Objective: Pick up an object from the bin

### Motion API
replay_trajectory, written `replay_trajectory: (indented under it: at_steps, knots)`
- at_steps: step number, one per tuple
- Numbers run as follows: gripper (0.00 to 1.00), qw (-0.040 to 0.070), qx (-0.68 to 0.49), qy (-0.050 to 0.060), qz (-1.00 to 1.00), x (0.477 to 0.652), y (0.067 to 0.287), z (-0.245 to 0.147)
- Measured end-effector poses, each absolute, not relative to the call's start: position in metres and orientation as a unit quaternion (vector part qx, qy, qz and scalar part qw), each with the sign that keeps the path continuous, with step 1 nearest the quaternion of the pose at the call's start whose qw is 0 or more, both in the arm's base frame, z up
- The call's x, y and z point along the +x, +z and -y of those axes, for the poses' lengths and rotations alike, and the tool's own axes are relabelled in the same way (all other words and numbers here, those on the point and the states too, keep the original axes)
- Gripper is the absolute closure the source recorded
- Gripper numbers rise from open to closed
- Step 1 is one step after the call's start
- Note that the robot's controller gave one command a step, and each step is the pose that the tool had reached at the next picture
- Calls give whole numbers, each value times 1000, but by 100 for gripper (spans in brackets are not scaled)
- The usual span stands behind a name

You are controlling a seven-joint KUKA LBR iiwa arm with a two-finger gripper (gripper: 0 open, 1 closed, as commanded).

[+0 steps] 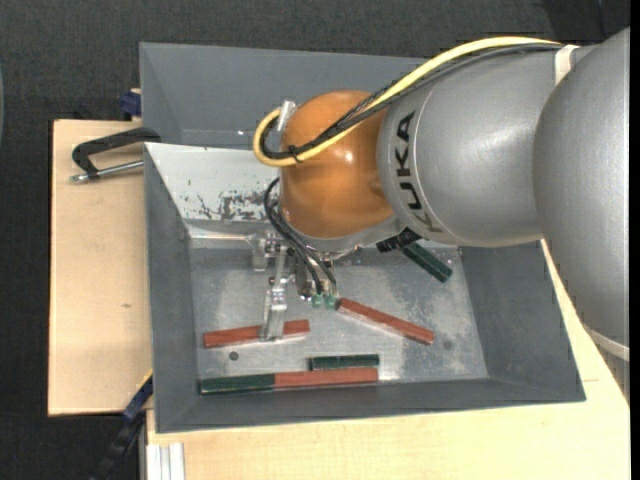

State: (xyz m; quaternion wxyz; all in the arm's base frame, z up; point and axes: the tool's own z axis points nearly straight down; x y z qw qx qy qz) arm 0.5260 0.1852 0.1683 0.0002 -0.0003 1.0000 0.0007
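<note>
Gripper (pixel 273 320) sits on the flat reddish-brown stick (pixel 240 336) lying in the grey metal bin (pixel 166 298). Can't tell if it's spread or clamped. Something that thin could easily skid away.

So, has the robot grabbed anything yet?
Not yet. Done: the gripper is down inside the bin. In hand: it sits low over the right end of the red stick on the left of the floor; I can't tell if it grips it. Left: lifting a stick out. The other red sticks and the green sticks lie flat nearby.
</note>
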Motion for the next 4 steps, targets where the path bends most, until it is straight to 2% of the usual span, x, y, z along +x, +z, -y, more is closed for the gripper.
replay_trajectory:
  at_steps: [1, 2, 3, 4]
  knots:
    - [0, 4, -16, 2, -1000, 523, 127, -197]
    - [0, 0, 10, 1, -1000, 515, 83, -203]
    - [100, 2, 0, 2, -1000, 524, 71, -221]
    - [100, 2, 0, 2, -1000, 524, 71, -221]
